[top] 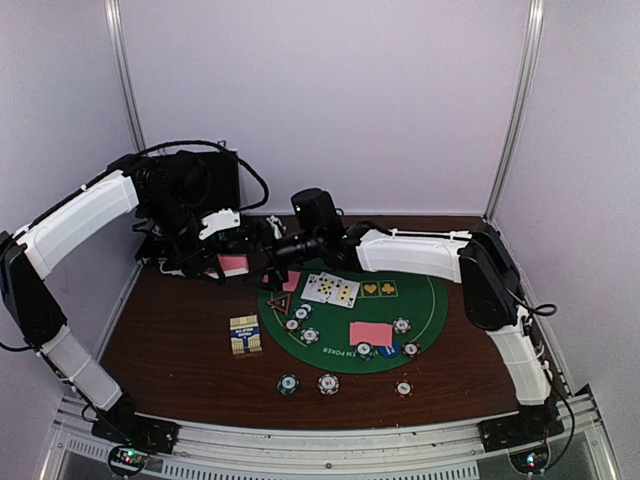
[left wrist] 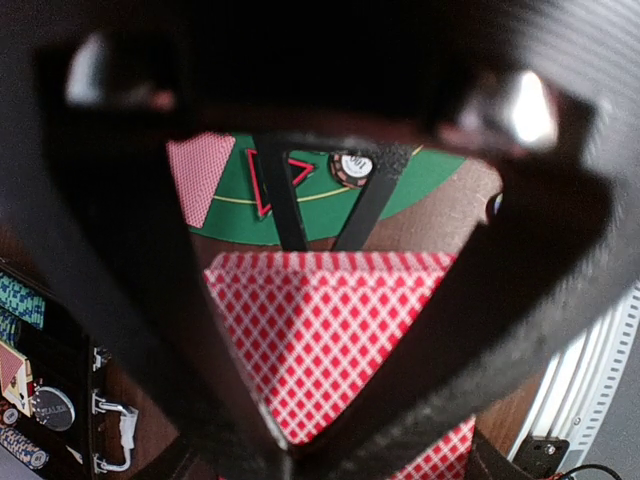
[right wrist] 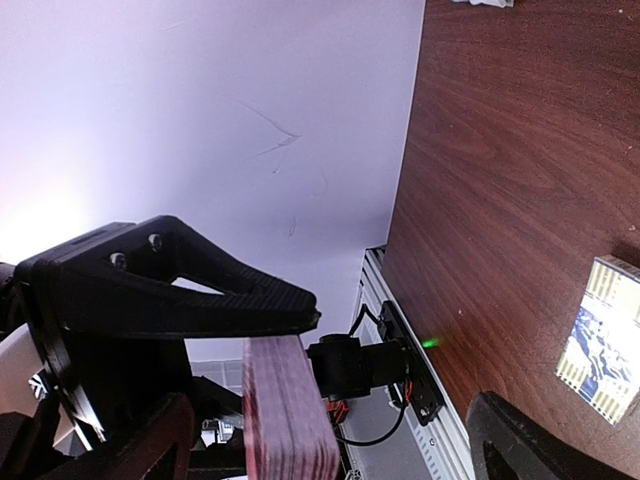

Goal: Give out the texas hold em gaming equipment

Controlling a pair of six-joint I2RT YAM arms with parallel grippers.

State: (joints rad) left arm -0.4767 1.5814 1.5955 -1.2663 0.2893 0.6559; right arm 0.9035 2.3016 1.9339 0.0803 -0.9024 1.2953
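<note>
At the back left of the counter point(top: 180, 340), just in front of the black case point(top: 200, 180), the left gripper point(top: 216, 260) is clenched on a deck of pink-backed cards point(left wrist: 330, 330), holding it off the wood beside the green felt mat point(top: 420, 300). The right arm stretches across the mat from the other side, and the right gripper point(right wrist: 395, 365) stands spread wide at that same deck. From its wrist the deck shows edge-on, just under one finger point(right wrist: 200, 290); whether they touch I cannot tell.

On the mat, a few face-up cards point(top: 330, 289) lie near the far edge. A single pink card point(top: 370, 333) lies face down toward the front. Another pink card point(top: 290, 281) sits at the far left rim, close to the black-red triangle marker point(top: 278, 300). Stripe-edged chips point(top: 310, 336) are dotted over the mat's left and right parts. Three outer chips point(top: 328, 383) lie on the bare wood just in front of it. A small card box point(top: 245, 334) rests flat just left of the mat.
</note>
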